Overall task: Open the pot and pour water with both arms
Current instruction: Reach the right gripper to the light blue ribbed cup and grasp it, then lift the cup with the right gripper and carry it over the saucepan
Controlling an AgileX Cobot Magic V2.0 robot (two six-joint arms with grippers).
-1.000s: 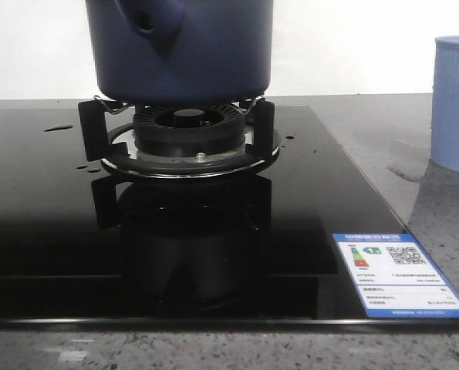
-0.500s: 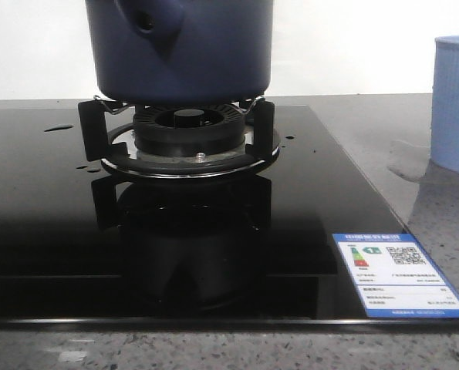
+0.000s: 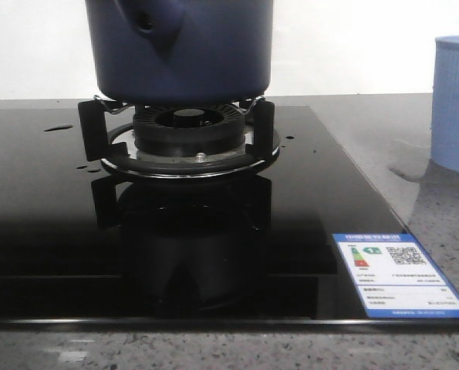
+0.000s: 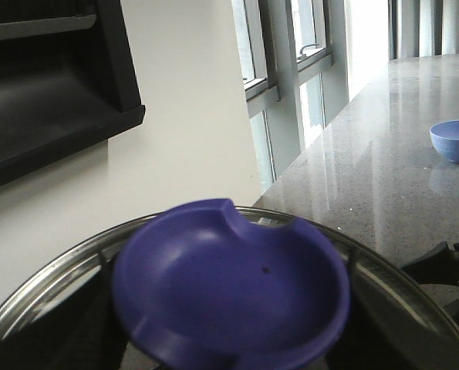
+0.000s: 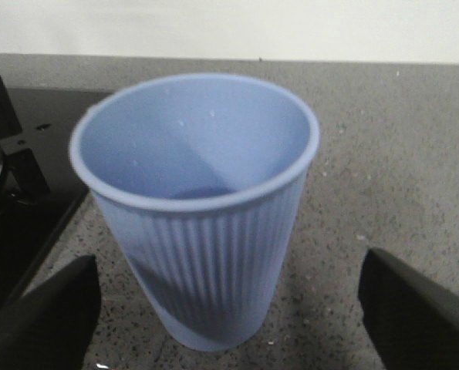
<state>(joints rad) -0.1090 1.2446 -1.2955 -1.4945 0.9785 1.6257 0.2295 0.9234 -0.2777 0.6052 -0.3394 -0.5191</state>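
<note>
1. The right tool (image 5: 227,308) stands wide open, its two dark fingers (image 5: 40,312) flanking the ribbed light blue cup (image 5: 198,208) with clear gaps on both sides; nothing is gripped yet.

2. The left tool's own fingers show in its wrist view, on both sides of the knob, but whether they grip it cannot be told. Its camera looks down close on a purple-blue lid knob (image 4: 231,289) sitting on a glass lid with a steel rim (image 4: 36,297), with the dark fingers toward the lower corners.

3. The pot (image 3: 180,48) sits on the burner stand (image 3: 184,135) of the black glass hob (image 3: 52,247), left of centre and toward the far side, its handle stub (image 3: 148,19) pointing toward the camera.

4. The cup (image 3: 454,104) stands on the grey stone worktop (image 3: 437,212), well to the right of the hob and apart from it. It seems to have some water inside.

5. Water also shows as small droplets (image 3: 58,128) on the hob, left and right of the burner stand, and seemingly as a wet patch on the worktop near the cup.

6. The step in hand appears to be taking hold: left on the knob, right on the cup.

7. To do it well, the right tool likely needs to close gently around the cup's mid-body; thin ribbed walls may buckle or slip under a hard squeeze.

8. The left tool should probably centre over the knob and lift straight up, so the lid clears the rim without dragging the pot off its stand.

9. A small blue bowl (image 4: 454,140) sits far off on the worktop.
</note>
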